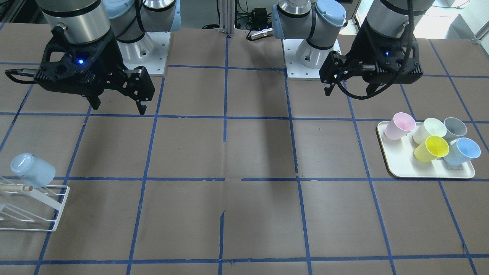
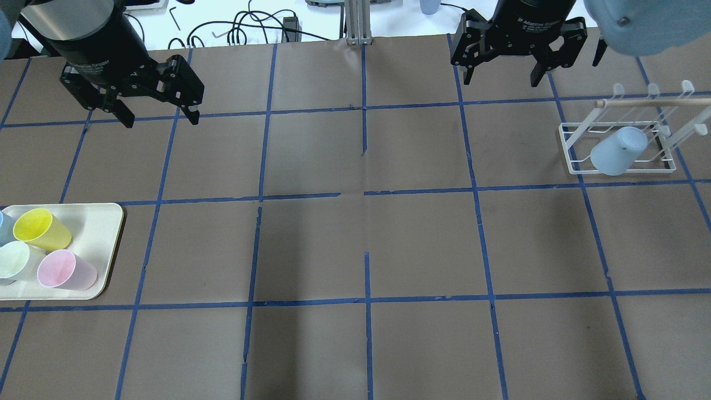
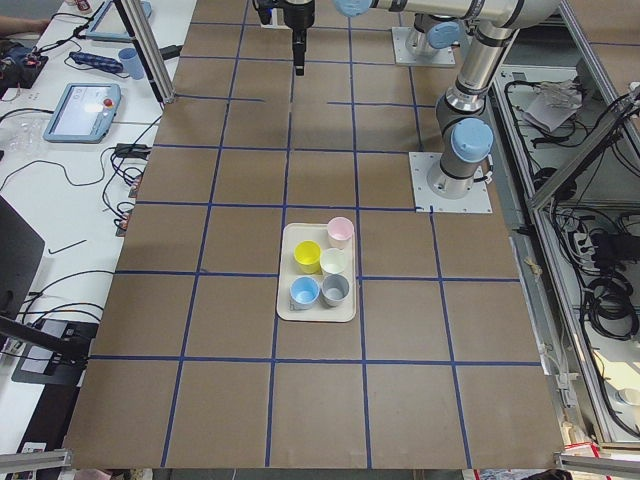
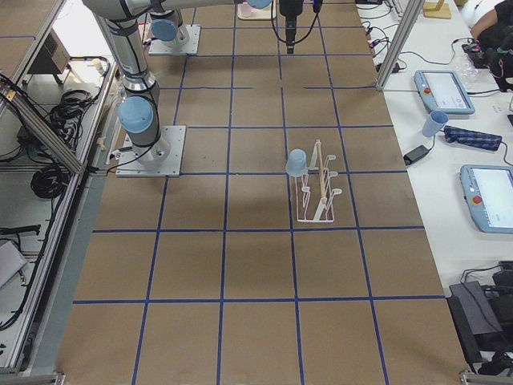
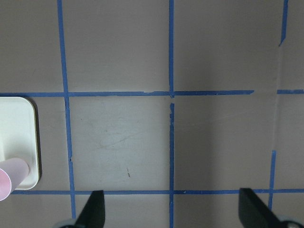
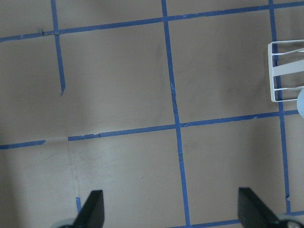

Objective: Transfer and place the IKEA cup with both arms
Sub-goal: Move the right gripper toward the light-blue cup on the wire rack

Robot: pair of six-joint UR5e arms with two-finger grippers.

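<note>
One pale blue cup (image 1: 32,170) hangs upside down and tilted on a peg of the white wire rack (image 1: 57,206) on my right side; it also shows in the overhead view (image 2: 617,150). A near-identical blue cup (image 1: 462,151) stands open end up on the white tray (image 1: 401,168) on my left side. My left gripper (image 1: 351,91) is open and empty, hovering behind the tray. My right gripper (image 1: 119,109) is open and empty, hovering behind the rack. Neither gripper touches a cup.
The tray also holds a pink cup (image 1: 399,126), a pale green cup (image 1: 429,130), a grey cup (image 1: 454,128) and a yellow cup (image 1: 431,149). The rack has a wooden rod (image 2: 650,102) on top. Brown table paper with blue tape grid lies between.
</note>
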